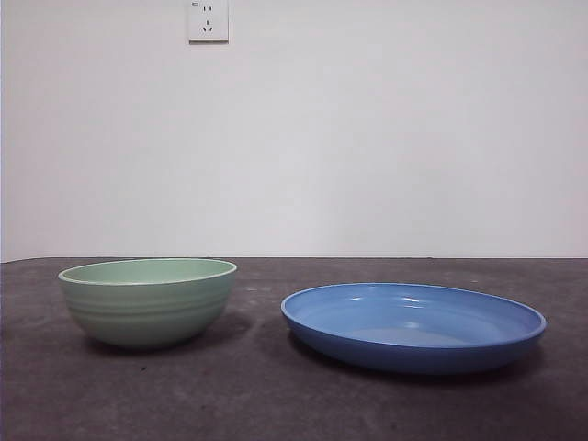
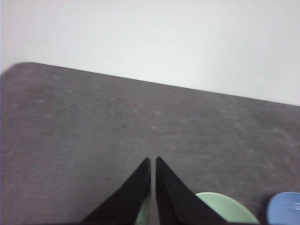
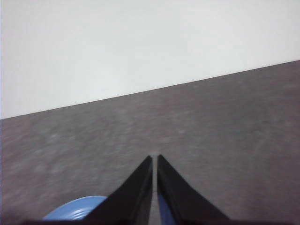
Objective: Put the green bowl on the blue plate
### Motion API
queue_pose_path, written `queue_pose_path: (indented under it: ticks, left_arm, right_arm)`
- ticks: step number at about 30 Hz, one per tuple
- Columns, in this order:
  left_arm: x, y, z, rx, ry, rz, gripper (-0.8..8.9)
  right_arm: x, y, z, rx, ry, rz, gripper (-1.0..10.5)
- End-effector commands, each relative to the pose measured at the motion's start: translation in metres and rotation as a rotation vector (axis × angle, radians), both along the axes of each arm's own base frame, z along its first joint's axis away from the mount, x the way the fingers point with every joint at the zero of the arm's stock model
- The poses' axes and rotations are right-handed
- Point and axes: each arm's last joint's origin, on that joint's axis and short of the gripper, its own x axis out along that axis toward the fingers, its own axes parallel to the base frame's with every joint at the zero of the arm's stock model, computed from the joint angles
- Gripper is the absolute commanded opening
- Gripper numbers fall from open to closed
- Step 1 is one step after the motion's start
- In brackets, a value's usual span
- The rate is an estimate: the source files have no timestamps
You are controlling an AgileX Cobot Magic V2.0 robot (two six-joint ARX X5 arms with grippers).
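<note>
Dark tabletop: green bowl lower left, blue plate lower right, apart. Left gripper sits nearer the bowl; it and the right gripper are both closed, empty.

The left hand has 2 plain matte-black jaws, each tapering to a sharp point; the right hand looks identical.

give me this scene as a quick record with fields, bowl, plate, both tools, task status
green bowl: upright on the dark table, beside the plate, apart from it
blue plate: flat on the table, nothing on it
left tool: shut, holds nothing, above the table near the bowl
right tool: shut, holds nothing, above the table near the plate
task status: not started, bowl not yet on plate
background: wall socket on white wall
</note>
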Motion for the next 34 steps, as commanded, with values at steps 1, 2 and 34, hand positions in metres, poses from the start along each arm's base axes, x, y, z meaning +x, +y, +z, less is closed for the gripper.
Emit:
queue_pose_path:
  ticks: [1,2,34]
  left_arm:
    - [0.007,-0.002,0.025,-0.013,0.018,-0.044,0.18]
    - [0.010,-0.003,0.032,-0.017,0.030,-0.068,0.18]
    - [0.076,-0.032,0.099,-0.028,0.394,-0.544,0.29]
  right_arm:
    - [0.004,0.002,0.022,0.021,0.028,0.069,0.1]
    - [0.005,0.004,0.029,0.023,0.048,0.101,0.1]
    - [0.062,0.026,0.105,-0.009,0.311,0.593,0.1]
